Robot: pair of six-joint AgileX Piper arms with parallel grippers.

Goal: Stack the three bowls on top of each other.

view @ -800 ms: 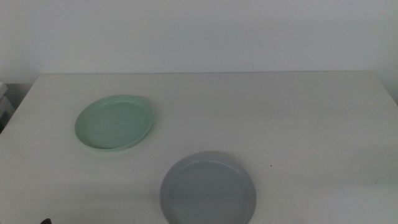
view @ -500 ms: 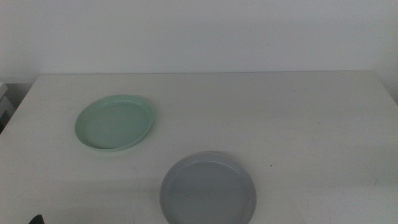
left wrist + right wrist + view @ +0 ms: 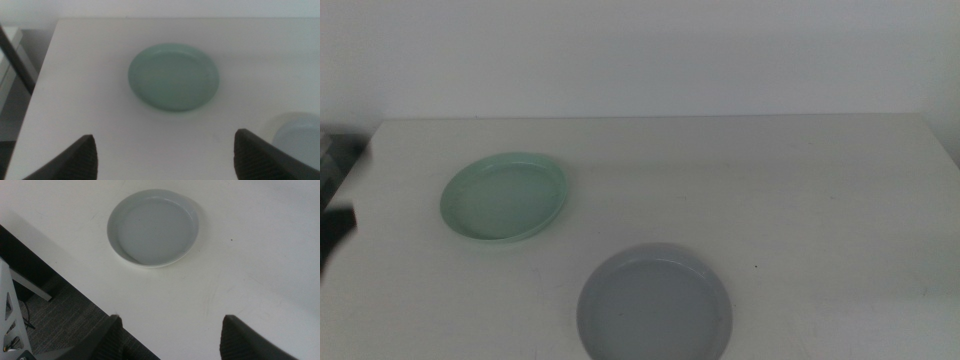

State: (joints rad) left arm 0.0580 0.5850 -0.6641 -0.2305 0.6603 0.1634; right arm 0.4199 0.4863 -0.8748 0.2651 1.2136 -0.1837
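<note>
Two bowls show. The mint green bowl (image 3: 505, 197) sits on the white table at the left; the left wrist view shows the green bowl (image 3: 173, 76) ahead of my left gripper (image 3: 165, 136), which hangs open and empty well short of it. In the middle view a dark blurred part of the left arm (image 3: 335, 225) shows at the left edge. The pale blue-grey bowl (image 3: 655, 305) lies near the table's front edge. My right gripper (image 3: 171, 319) is open and empty above that front edge, some way from the blue-grey bowl (image 3: 152, 227). The blue-grey bowl (image 3: 300, 142) also peeks in beside the left gripper's jaw.
The table's left edge (image 3: 42, 85) drops to a dark floor with a white unit (image 3: 7, 55) beside it. Past the front edge (image 3: 60, 260) lie grey carpet and a white frame (image 3: 7, 310). A white wall (image 3: 640, 50) stands behind the table.
The left arm's dark shape has risen from the bottom-left corner to the left edge of the middle view. Both bowls lie where they were.
</note>
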